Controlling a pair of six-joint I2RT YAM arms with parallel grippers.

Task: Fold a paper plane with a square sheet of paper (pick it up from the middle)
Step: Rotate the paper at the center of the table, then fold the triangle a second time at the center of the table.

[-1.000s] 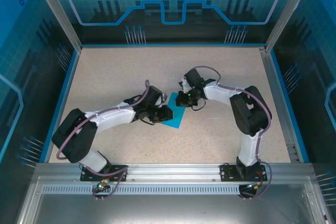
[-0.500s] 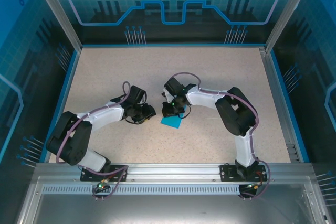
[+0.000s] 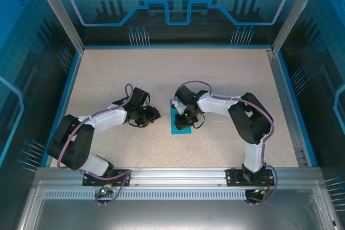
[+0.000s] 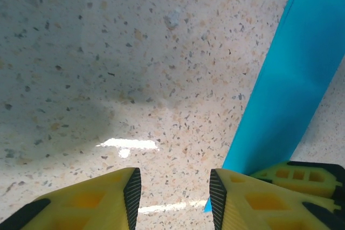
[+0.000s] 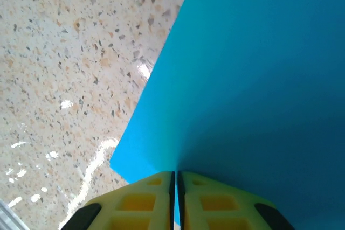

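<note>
**Top view.** The sheet of paper [image 3: 180, 128] lay near the middle of the table [image 3: 226, 79], folded to a narrow band. The right gripper [image 3: 185, 118] was directly over it. The left gripper [image 3: 152, 116] stood just beside the sheet, apart from it. The right gripper's body hid the far part of the band, and neither jaw gap could be read from this height.

**Left wrist view.** The left gripper [image 4: 175, 182] had its jaws parted, with only bare table between them. The sheet of paper [image 4: 291, 74] lay to the right and was cut off by the frame edge. A yellow part [image 4: 302, 179] at the sheet's near end was probably the other gripper's finger, though this could not be confirmed.

**Right wrist view.** The right gripper [image 5: 175, 176] was closed, its fingertips on top of the sheet of paper [image 5: 259, 79] near one end. The step in hand appeared to be setting a crease. To do it well, the fingertips should sit square on the fold line and travel along it without lifting, while the free gripper pins the loose end flat. The layers under the fingers and the far corners were hidden.
</note>
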